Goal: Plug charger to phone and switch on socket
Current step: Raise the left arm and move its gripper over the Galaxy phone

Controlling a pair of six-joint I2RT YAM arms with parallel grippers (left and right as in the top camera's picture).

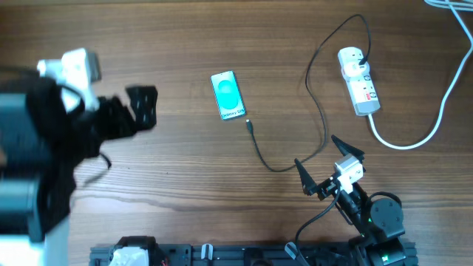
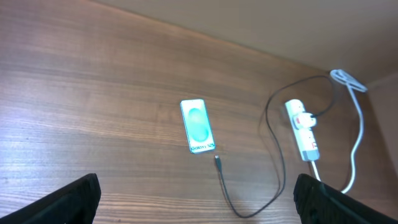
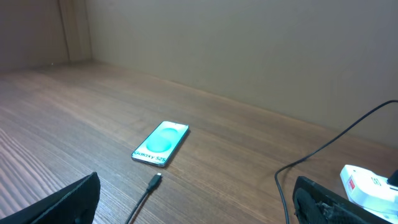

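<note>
The phone (image 1: 228, 94) lies flat mid-table, teal screen up, "Galaxy" text at its near end; it also shows in the left wrist view (image 2: 198, 126) and the right wrist view (image 3: 161, 143). The charger cable (image 1: 319, 111) runs from the socket (image 1: 358, 80) in a loop; its plug tip (image 1: 250, 124) lies just off the phone's near end, not touching. The tip shows in both wrist views (image 2: 217, 163) (image 3: 154, 182). My left gripper (image 1: 140, 109) is open and empty, left of the phone. My right gripper (image 1: 319, 164) is open and empty, near the cable's loop.
The socket's thick white cord (image 1: 443, 103) curves off to the far right edge. The socket also shows in the left wrist view (image 2: 303, 129) and at the right wrist view's edge (image 3: 370, 186). The arm bases stand along the table's front edge.
</note>
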